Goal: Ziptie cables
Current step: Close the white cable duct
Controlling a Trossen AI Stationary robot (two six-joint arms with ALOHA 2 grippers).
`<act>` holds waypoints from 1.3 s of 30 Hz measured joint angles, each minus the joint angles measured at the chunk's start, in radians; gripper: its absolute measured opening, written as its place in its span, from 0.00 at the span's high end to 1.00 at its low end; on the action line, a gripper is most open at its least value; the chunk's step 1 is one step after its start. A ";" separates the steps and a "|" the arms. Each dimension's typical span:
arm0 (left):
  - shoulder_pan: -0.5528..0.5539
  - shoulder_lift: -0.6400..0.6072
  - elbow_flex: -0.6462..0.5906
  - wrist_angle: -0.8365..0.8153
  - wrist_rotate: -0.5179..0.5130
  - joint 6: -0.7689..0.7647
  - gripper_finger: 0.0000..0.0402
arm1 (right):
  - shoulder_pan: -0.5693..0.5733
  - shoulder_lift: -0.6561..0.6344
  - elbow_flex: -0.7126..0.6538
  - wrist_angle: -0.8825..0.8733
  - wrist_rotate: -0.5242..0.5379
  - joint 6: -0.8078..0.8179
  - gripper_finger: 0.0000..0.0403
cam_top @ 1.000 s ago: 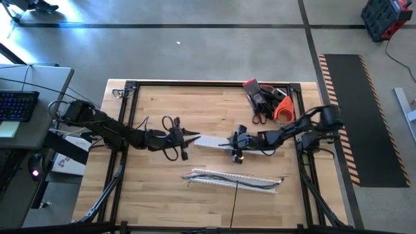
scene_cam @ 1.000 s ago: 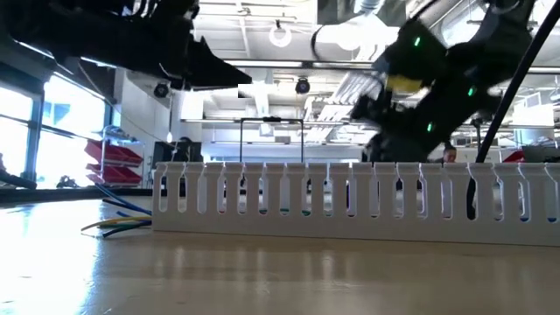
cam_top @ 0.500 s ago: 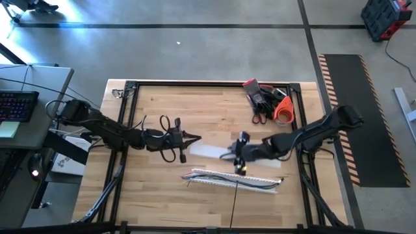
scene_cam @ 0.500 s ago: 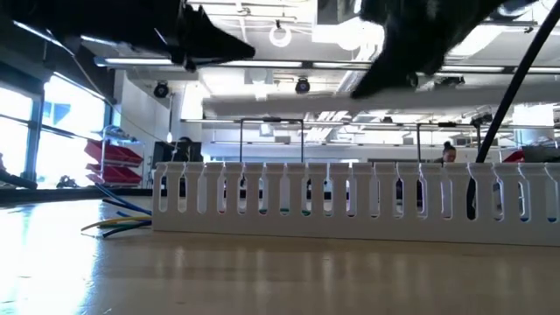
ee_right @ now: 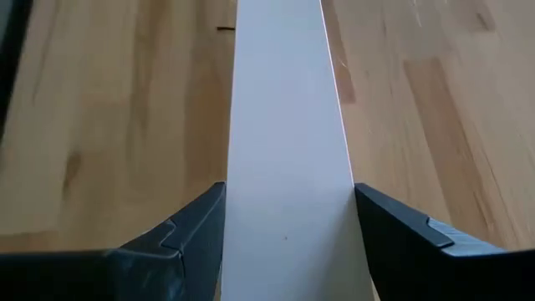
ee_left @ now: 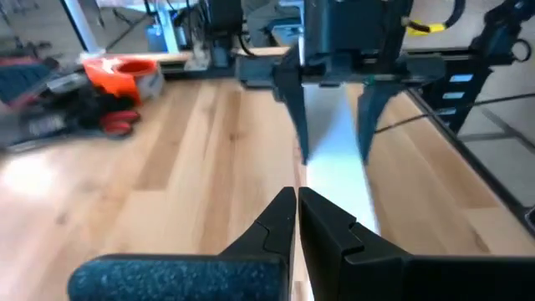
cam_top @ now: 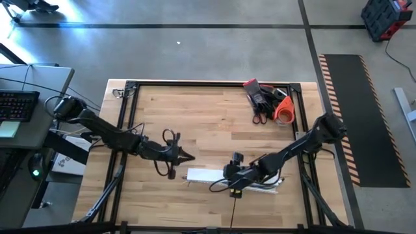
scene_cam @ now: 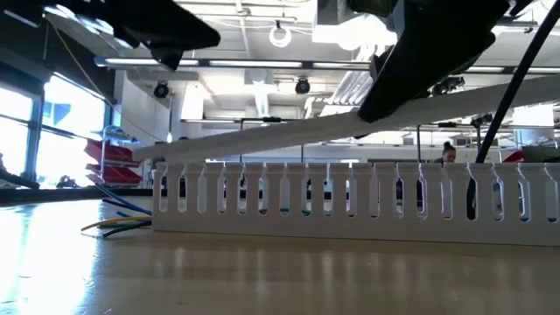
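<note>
The cables (scene_cam: 115, 224) lie in a white slotted channel (scene_cam: 350, 199) near the table's front edge (cam_top: 263, 186); their coloured ends stick out of its left end. My right gripper (cam_top: 229, 174) is above that channel and holds a long flat white strip (ee_right: 284, 100), which shows slanted over the channel in the low view (scene_cam: 262, 133). My left gripper (cam_top: 188, 158) is shut and hovers just beyond the strip's left end (ee_left: 298, 194), its fingers pointing toward the right gripper; the high view shows a gap between it and the strip. My right gripper pinches the white strip by its two long edges (ee_right: 231, 196), one finger on each side, partway along its length. The fingers slant down from the table's right and point along the strip. The strip is tilted, its left end (cam_top: 192, 174) lower; whether that end touches the table does not show.
A heap of red, black and orange tools (cam_top: 266, 101) lies at the far right corner. A black frame (cam_top: 130, 84) runs around the wooden tabletop. Bare wood lies across the table's middle and far left.
My right gripper has swung toward the table's near edge, carrying the white strip from the middle of the table to above the slotted channel. My left gripper has moved toward the near edge and stays pointed at the strip's left end.
</note>
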 joint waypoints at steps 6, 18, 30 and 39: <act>-0.012 0.065 -0.059 0.127 -0.017 -0.033 1.00 | 0.000 -0.011 -0.002 -0.022 0.022 0.000 0.47; 0.009 0.222 -0.059 0.217 0.096 -0.061 1.00 | 0.006 -0.018 -0.006 -0.046 0.016 0.086 0.47; 0.008 0.352 -0.059 0.310 0.160 -0.086 1.00 | 0.007 -0.015 -0.006 -0.049 0.005 0.101 0.47; 0.009 0.419 -0.058 0.337 0.160 -0.095 1.00 | 0.012 -0.014 -0.006 -0.072 0.004 0.131 0.47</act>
